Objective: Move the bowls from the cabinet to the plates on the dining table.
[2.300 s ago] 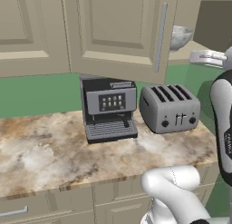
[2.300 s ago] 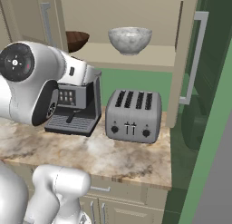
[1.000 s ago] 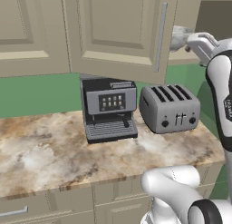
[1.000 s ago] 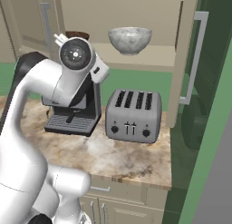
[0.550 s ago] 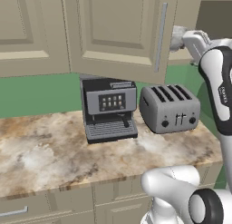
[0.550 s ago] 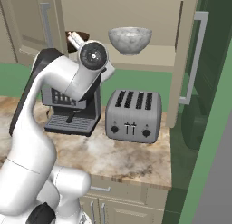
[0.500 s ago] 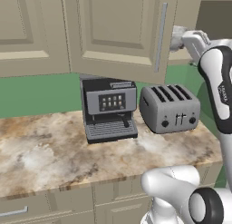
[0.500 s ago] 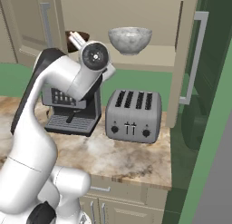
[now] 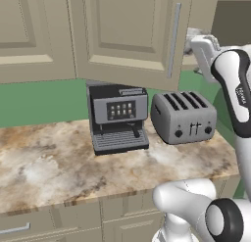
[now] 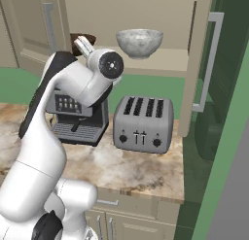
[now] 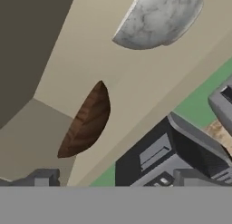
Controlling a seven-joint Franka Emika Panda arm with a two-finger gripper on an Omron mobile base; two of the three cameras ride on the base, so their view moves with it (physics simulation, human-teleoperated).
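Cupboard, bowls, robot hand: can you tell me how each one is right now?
Cupboard door: swung open.
Grey bowl: upright on the shelf.
Brown bowl: on the shelf, just ahead of the gripper.
Gripper: open, holding nothing.
Left cupboard door: partly open.
Toaster: slots empty.

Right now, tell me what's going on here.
The robot arm is reaching up toward the open cabinet, where two bowls sit on the shelf: a dark brown bowl and a grey-white marbled bowl. The end effector is open, holds nothing, and points at the brown bowl, apart from it. Neither bowl has been taken out yet. Below, a coffee machine and a toaster stand on the marbled counter.
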